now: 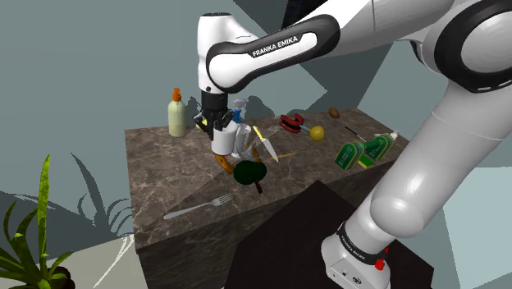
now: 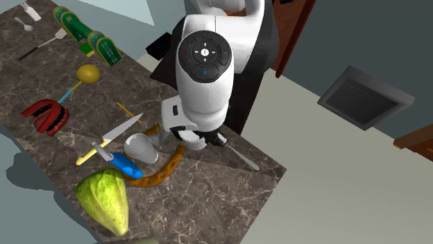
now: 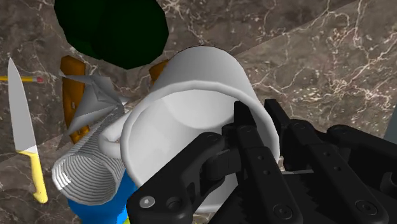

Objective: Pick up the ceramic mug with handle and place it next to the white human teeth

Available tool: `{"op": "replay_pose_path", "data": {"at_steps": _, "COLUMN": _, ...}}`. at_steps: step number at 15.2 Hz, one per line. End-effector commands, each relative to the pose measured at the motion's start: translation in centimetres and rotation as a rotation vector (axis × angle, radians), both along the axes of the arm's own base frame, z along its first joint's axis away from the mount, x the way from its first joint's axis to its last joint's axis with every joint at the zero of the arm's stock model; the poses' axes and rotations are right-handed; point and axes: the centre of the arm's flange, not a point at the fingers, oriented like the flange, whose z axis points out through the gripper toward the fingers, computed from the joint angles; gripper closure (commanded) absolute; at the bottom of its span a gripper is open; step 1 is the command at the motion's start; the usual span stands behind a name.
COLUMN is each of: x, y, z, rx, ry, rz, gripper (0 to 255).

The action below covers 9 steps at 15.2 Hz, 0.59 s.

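Black hand (image 3: 257,119) closed on the rim of the white mug (image 3: 203,89) — one finger inside, one outside — mug tilted, near the yellow-handled knife (image 3: 23,137).

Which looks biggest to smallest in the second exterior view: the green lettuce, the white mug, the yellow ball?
1. green lettuce, though it may lie nearer the camera
2. white mug
3. yellow ball, clearly smallest
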Motion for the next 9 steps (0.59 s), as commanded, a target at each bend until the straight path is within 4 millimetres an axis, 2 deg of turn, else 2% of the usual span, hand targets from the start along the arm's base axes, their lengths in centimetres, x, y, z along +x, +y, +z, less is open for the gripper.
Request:
{"op": "replay_pose_path", "data": {"at_steps": 1, "x": 0.0, "y": -2.6, "z": 0.1, "rx": 0.0, "ry": 0.0, "rz": 0.001, "gripper": 255}}
{"op": "replay_pose_path", "data": {"at_steps": 9, "x": 0.9, "y": -13.1, "z": 0.1, "rx": 0.0, "ry": 0.0, "rz": 0.001, "gripper": 255}}
